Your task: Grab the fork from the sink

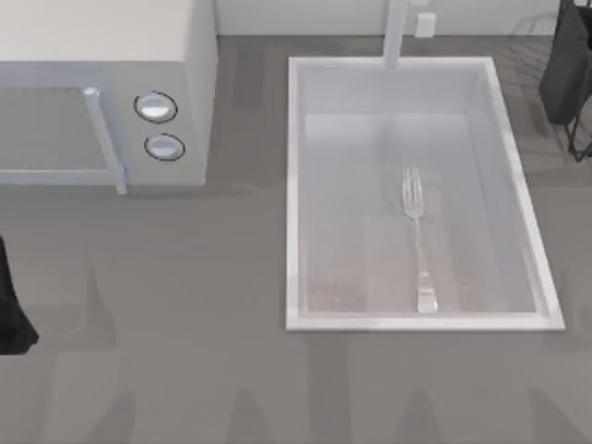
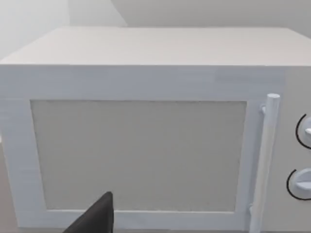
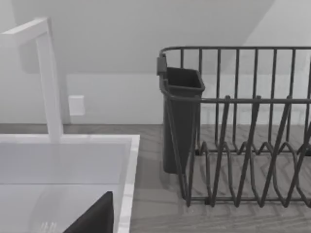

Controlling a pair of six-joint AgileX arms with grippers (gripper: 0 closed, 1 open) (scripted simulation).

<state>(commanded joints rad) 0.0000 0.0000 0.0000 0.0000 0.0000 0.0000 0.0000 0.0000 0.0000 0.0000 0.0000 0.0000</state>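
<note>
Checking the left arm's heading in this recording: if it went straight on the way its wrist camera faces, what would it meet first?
Most likely the microwave: its door panel faces the left wrist view squarely, with nothing between. How far off it stands is unclear. The fork lies in the sink, well off that line.

Matte black left arm [image 1: 11,314] at the table's left edge, dark angular finger [image 2: 95,218], no markings

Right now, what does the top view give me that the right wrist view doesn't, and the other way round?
Top view alone: the whole fork lying lengthwise on the sink floor, tines toward the faucet, plus the microwave on the table's left. Right wrist view: more of the dark dish rack with its cutlery cup, seen from the side. Both share the sink rim, the faucet post and the fork's tines.
</note>
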